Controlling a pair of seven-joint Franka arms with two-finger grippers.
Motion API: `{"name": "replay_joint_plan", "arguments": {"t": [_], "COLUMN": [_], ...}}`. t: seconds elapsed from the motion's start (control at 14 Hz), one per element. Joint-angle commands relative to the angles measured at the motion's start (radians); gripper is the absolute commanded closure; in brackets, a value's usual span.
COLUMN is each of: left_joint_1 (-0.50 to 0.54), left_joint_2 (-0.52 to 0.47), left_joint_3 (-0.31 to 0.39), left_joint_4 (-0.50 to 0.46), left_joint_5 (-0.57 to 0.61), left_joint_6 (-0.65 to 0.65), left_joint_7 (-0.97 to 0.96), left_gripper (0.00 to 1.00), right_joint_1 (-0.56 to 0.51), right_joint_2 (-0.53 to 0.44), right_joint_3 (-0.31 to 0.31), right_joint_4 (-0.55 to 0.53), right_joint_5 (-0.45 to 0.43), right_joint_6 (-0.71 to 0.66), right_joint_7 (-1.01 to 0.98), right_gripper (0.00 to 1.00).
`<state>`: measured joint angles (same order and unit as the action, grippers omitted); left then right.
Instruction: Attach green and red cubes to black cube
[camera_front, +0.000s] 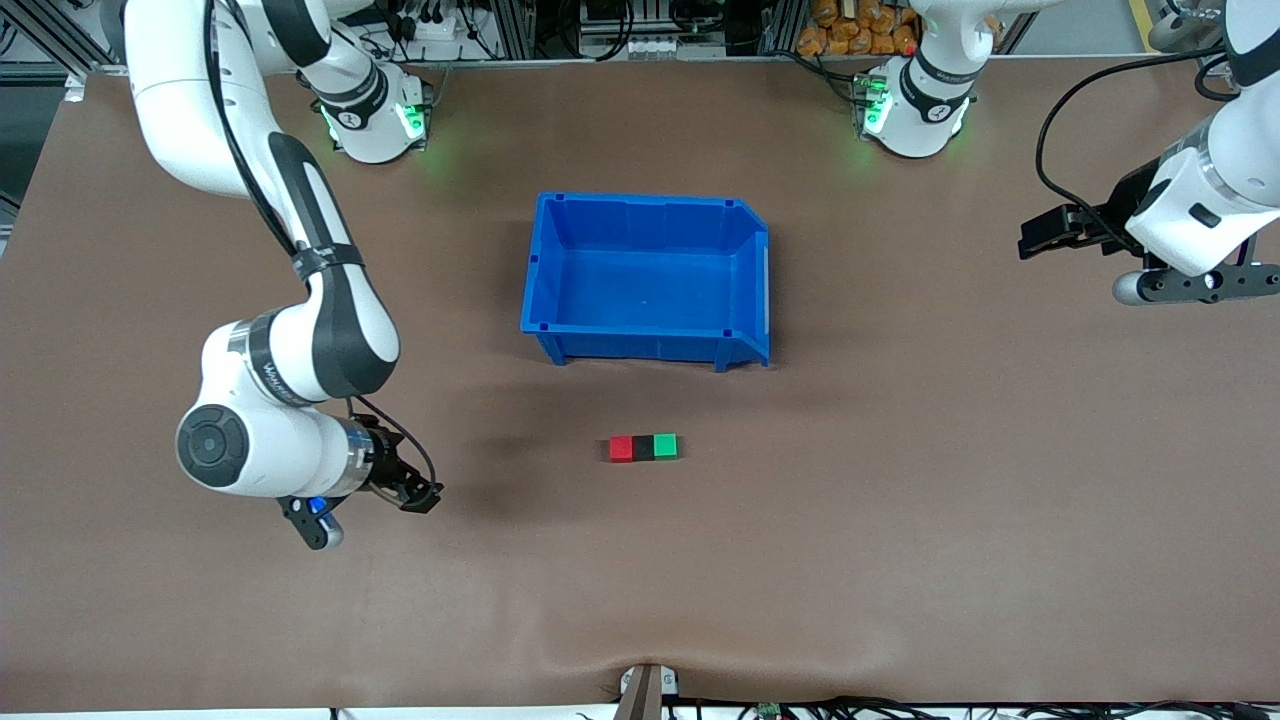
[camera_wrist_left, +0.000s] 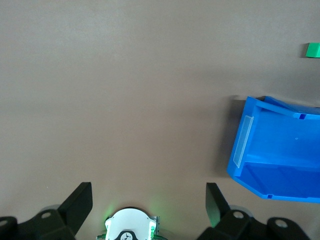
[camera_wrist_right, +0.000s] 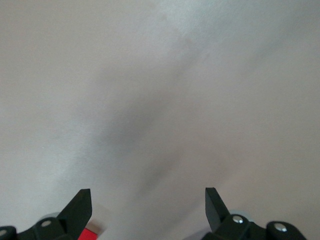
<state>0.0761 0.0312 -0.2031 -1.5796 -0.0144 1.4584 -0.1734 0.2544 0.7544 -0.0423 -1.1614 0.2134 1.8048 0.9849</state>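
The red cube (camera_front: 621, 448), the black cube (camera_front: 643, 447) and the green cube (camera_front: 665, 446) lie in one touching row on the brown table, the black one in the middle. The row is nearer the front camera than the blue bin. My right gripper (camera_front: 412, 492) is open and empty, low over the table toward the right arm's end, apart from the row. Its wrist view (camera_wrist_right: 147, 192) shows a bit of the red cube (camera_wrist_right: 89, 234) by one finger. My left gripper (camera_front: 1038, 240) is open and empty (camera_wrist_left: 148, 186), high over the left arm's end. The green cube (camera_wrist_left: 312, 49) also shows in its wrist view.
The blue bin (camera_front: 545, 260) stands empty at the table's middle and also shows in the left wrist view (camera_wrist_left: 240, 145). The arm bases (camera_front: 915, 110) stand along the table's back edge. A clamp (camera_front: 648, 688) sits at the front edge.
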Motion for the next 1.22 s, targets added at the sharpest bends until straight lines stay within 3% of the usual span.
{"name": "replay_joint_plan", "arguments": {"t": [0.0, 1.15], "left_joint_1": [0.005, 0.001], "left_joint_2": [0.001, -0.001], "left_joint_3": [-0.004, -0.01], "left_joint_4": [0.012, 0.026], "left_joint_5": [0.016, 0.047], "left_joint_6": [-0.015, -0.026], "left_joint_7": [0.005, -0.017], "left_gripper": [0.0, 0.0], "right_joint_1": [-0.032, -0.092], "right_joint_2": [-0.03, -0.109], "right_joint_3": [0.013, 0.015], "right_joint_4": [-0.018, -0.024], "right_joint_5": [-0.009, -0.069], "right_joint_6": [-0.024, -0.104], "right_joint_7": [-0.048, -0.334], "right_gripper": [0.0, 0.0]}}
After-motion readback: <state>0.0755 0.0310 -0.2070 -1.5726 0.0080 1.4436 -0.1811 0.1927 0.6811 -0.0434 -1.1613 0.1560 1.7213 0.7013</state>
